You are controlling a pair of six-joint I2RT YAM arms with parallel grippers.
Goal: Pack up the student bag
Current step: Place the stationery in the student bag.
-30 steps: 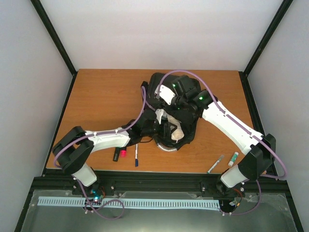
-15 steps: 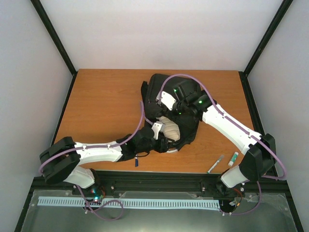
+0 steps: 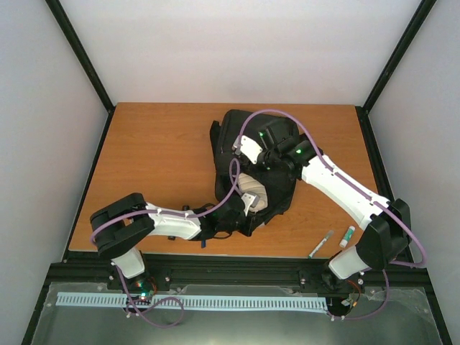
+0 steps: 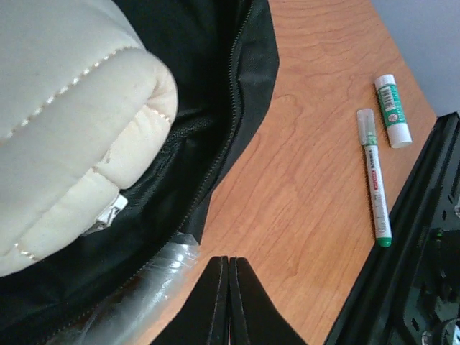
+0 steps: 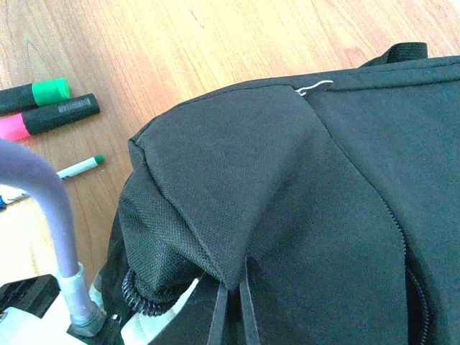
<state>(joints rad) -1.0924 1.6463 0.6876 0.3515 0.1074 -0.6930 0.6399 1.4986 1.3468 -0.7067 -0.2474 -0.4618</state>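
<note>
Student bag [image 5: 287, 180] unzipped, cream pouch [image 4: 65, 129] inside, right pincer [image 5: 233, 287] clenching its fabric, left pincer [image 4: 228, 263] clenched empty

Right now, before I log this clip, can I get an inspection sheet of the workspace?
Surface: wooden table, no spills seen.
Job's things: student bag lying open, whitish pouch in its mouth.
Clutter: marker and glue stick near the right arm; highlighters and pen beside the bag.
Grippers: left gripper shut, empty; right gripper shut on bag fabric.
Cables: purple cable arcs over the bag.
Surroundings: white walls, black frame.
</note>
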